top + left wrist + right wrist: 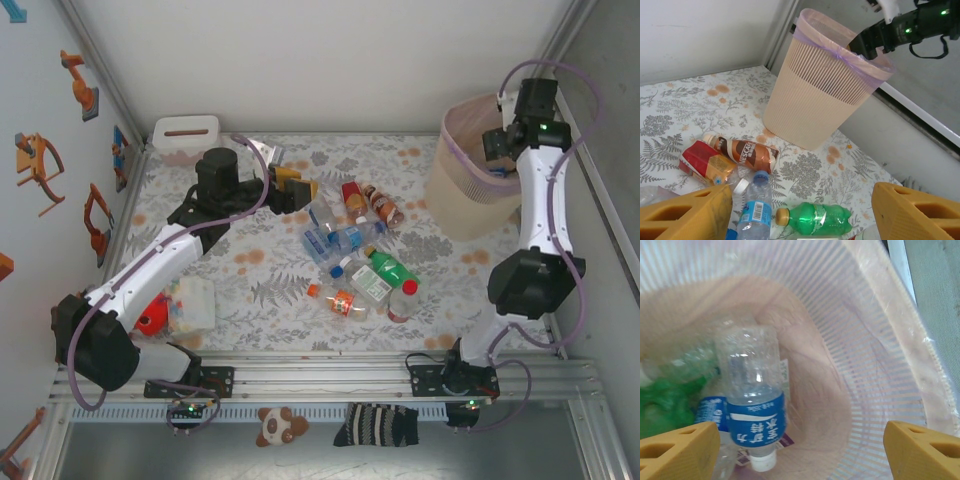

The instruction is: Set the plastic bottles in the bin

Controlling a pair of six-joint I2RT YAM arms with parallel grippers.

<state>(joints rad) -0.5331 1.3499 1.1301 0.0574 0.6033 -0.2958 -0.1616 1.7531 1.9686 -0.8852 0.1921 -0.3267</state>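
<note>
Task is partway done. The bin (455,200) sits upper right in the top view. The right wrist view looks into it: a blue-label water bottle (754,405), a crushed green bottle (662,407) and more clear plastic lie inside. The right gripper (800,450) hangs over the bin mouth, jaws wide, gripping nothing. The left gripper (295,185), left of centre, is only part open and empty, beside the loose pile (358,250) mid-table, which includes a Nescafe bottle (747,152) and a green soda bottle (820,218). Most bottles look left to move.
</note>
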